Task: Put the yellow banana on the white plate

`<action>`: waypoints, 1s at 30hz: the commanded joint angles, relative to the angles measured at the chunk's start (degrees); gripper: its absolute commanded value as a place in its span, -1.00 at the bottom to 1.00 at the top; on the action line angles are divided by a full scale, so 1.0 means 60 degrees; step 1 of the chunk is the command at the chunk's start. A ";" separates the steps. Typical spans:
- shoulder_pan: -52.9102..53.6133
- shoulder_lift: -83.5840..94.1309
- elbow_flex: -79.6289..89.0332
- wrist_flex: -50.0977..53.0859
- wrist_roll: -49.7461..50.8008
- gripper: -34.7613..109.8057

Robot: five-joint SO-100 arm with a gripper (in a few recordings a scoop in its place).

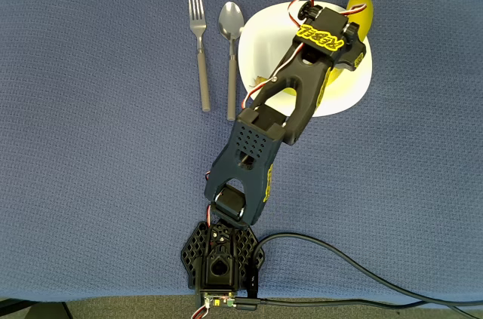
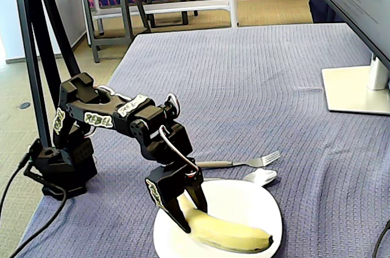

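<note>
The yellow banana (image 2: pixel 234 236) lies across the near part of the white plate (image 2: pixel 244 200), its dark tip reaching the plate's right rim. My black gripper (image 2: pixel 194 218) points down over the banana's middle, one finger on each side and close against the fruit. From overhead, the arm's wrist (image 1: pixel 328 36) covers part of the plate (image 1: pixel 260 44). The banana (image 1: pixel 362 6) sticks out past the wrist at the plate's upper right edge.
A fork (image 1: pixel 201 47) and a spoon (image 1: pixel 231 47) lie side by side just left of the plate in the overhead view. A monitor stand (image 2: pixel 356 90) sits at the table's far right. The arm's base (image 1: pixel 220 259) and its cable (image 1: pixel 339 266) are at the near edge.
</note>
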 commanded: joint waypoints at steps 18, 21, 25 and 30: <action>-0.0322 0.0073 0.0059 0.0513 0.0322 -0.52; -0.0381 0.0044 0.0029 0.0513 0.0322 -0.52; -0.0396 0.0029 0.0059 0.0527 0.0308 -0.52; -0.0366 -0.0029 0.0132 0.0601 0.0190 -0.49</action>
